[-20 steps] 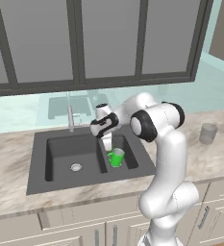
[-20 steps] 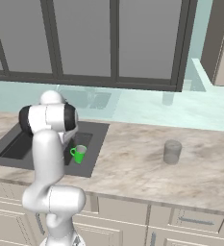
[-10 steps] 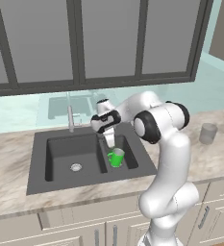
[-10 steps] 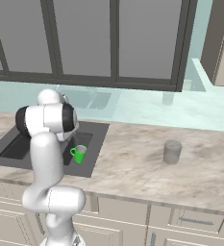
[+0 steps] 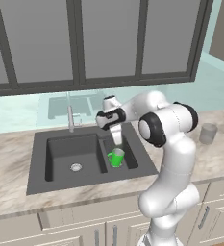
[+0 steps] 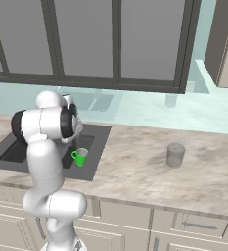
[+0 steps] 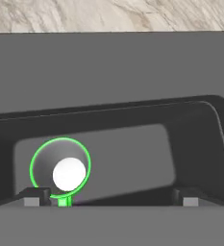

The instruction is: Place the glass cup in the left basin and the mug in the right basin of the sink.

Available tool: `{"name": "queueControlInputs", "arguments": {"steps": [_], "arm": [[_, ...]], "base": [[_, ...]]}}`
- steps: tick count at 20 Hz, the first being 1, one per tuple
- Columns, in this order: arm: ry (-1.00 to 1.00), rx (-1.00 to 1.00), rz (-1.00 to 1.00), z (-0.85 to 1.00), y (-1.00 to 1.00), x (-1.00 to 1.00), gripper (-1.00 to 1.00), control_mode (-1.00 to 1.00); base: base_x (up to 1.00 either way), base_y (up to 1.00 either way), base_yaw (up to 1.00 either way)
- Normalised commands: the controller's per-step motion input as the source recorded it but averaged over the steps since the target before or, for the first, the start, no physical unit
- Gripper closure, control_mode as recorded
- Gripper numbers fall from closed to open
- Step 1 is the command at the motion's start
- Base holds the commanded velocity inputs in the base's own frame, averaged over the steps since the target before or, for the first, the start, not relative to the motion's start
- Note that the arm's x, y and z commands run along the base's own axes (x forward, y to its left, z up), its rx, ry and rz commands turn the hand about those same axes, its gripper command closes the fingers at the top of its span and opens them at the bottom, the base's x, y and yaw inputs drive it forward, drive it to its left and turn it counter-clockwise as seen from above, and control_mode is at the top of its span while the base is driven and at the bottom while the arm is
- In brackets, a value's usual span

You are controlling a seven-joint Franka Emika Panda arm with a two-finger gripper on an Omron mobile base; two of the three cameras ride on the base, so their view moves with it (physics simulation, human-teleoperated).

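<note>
Marble counter [image 6: 135, 171] surrounded the sink [image 5: 41, 180]; the mug [image 5: 116, 157] sat in the right basin [image 5: 130, 158], at 7 o'clock in the hand view. The gripper [image 5: 117, 140] hung above, jaws wide and empty. Best lift straight clear, then go for the cup [image 6: 174, 155], well away on the counter.

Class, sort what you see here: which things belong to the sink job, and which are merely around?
Job:
- small bright green mug
- see-through greyish glass tumbler
- wide dark grey left basin
- narrow dark grey right basin
- robot's hand

Around:
- slim silver faucet
- marbled stone counter
</note>
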Motion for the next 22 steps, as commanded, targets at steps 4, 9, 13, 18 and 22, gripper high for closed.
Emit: {"name": "queueControlInputs", "arguments": {"steps": [4,9,13,18,22], "arm": [[0.00,0.02,0.23,0.21,-0.35,-0.27,-1.00,-1.00],[0.00,0.00,0.34,0.16,-0.39,-0.25,-1.00,-1.00],[0.00,-0.02,0.36,0.17,-0.38,-0.23,-1.00,-1.00],[0.00,-0.02,0.35,0.20,-0.38,-0.20,-1.00,-1.00],[0.05,0.00,0.32,0.23,-0.38,-0.15,-1.00,-1.00]], "base": [[0.00,0.00,0.00],[0.00,0.00,0.00],[0.00,0.00,0.00],[0.00,0.00,0.00],[0.00,0.00,0.00]]}}
